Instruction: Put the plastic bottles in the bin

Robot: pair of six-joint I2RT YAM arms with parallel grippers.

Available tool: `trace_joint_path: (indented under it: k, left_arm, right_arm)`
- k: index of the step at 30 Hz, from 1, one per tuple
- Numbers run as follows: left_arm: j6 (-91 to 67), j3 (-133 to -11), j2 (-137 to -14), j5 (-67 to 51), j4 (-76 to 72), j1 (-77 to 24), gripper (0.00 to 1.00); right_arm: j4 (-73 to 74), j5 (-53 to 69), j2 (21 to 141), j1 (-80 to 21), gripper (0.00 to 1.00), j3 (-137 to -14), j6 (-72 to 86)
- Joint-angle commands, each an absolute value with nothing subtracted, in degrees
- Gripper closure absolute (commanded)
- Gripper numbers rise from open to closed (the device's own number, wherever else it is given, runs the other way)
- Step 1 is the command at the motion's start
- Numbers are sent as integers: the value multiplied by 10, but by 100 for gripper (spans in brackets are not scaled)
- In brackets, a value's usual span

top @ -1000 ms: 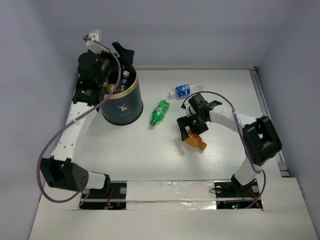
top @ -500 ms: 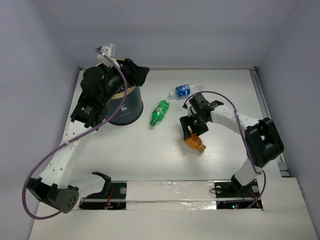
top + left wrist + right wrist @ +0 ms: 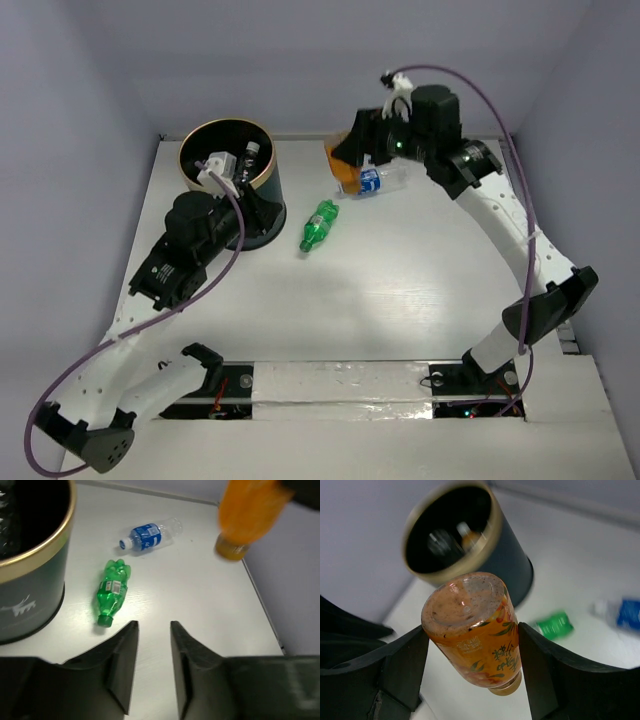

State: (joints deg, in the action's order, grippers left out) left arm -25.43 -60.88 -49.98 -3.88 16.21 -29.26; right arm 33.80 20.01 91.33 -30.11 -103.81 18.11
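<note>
We see the right gripper (image 3: 472,667) clamped across the body of an orange-filled bottle (image 3: 472,625), one finger on each side of its label. In the right wrist view the bottle's base faces the camera and its cap end points down and away, toward the table (image 3: 400,300). In the top view this gripper (image 3: 352,150) hangs in the air to the right of the bin (image 3: 226,122), apart from it. The orange-filled bottle (image 3: 345,172) shows just beneath the fingers, overlapping the cap end of the blue-labelled bottle (image 3: 372,180) that lies on the table below. The left wrist view shows the orange-filled bottle (image 3: 245,515) off the surface, blurred, neck downward.

The bin (image 3: 515,572) stands upright on the far left part of the table. We make out a few bottles inside the bin (image 3: 452,539), one of them orange. The green bottle (image 3: 319,225) lies on its side between the bin and the blue-labelled bottle, touching neither.

The left gripper (image 3: 153,626) hangs well above the table beside the bin's right wall. Its fingers are drawn close, with a narrow gap between them and nothing in it. Ahead of it lie the green bottle (image 3: 112,592), cap toward the gripper, and farther off the blue-labelled bottle (image 3: 150,535).
</note>
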Motion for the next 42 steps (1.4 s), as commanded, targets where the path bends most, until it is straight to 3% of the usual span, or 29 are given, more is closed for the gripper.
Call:
trace_joint_path:
  k: [1, 6, 14, 18, 19, 20, 22, 24, 27, 32, 33, 34, 35, 36, 37, 42]
  left_arm:
    - [-293, -587, -441, 29, 194, -294, 74]
    - [-338, -533, -387, 46, 247, -294, 83]
    - [-381, -466, -378, -16, 260, -294, 82]
    - [-376, -458, -381, -11, 262, -294, 66]
    - [-374, -456, -384, -10, 261, -294, 63]
    - [-373, -454, -387, -11, 258, -294, 59]
    - [-372, -447, -390, -19, 249, -294, 52]
    - [-371, -439, -396, -39, 230, -294, 40]
    - [-364, -439, -415, -54, 205, -294, 29]
    - [-331, -461, -488, -66, 159, -299, 26]
    - [-325, -468, -503, -64, 154, -304, 26]
    - [-319, -478, -517, -59, 152, -304, 25]
    - [-312, -499, -547, -48, 149, -310, 25]
    - [-299, -511, -564, -41, 149, -318, 25]
    - [-294, -520, -579, -35, 149, -323, 25]
    - [-271, -590, -701, -12, 127, -358, 24]
  right_arm:
    - [183, 211, 959, -318, 44, -1140, 289]
    - [53, 206, 1075, -332, 44, -1262, 430]
    - [-28, 121, 1270, -389, 44, -1462, 573]
    - [-32, 87, 1297, -415, 44, -1448, 573]
    - [-23, 77, 1304, -421, 36, -1445, 565]
    - [-19, 77, 1307, -421, 36, -1446, 562]
    - [-11, 84, 1310, -421, 12, -1450, 555]
    - [-10, 87, 1303, -421, 0, -1452, 544]
    - [-3, 85, 1274, -421, 0, -1446, 506]
    - [-3, 90, 1189, -414, 0, -1348, 456]
    - [-10, 91, 1144, -407, 11, -1319, 449]
    - [-21, 93, 1116, -402, 29, -1283, 436]
    - [-33, 90, 1087, -390, 50, -1194, 431]
    - [-49, 85, 1057, -383, 88, -1147, 426]
    - [-57, 81, 997, -374, 100, -1101, 423]
    - [-95, 105, 850, -291, 100, -803, 427]
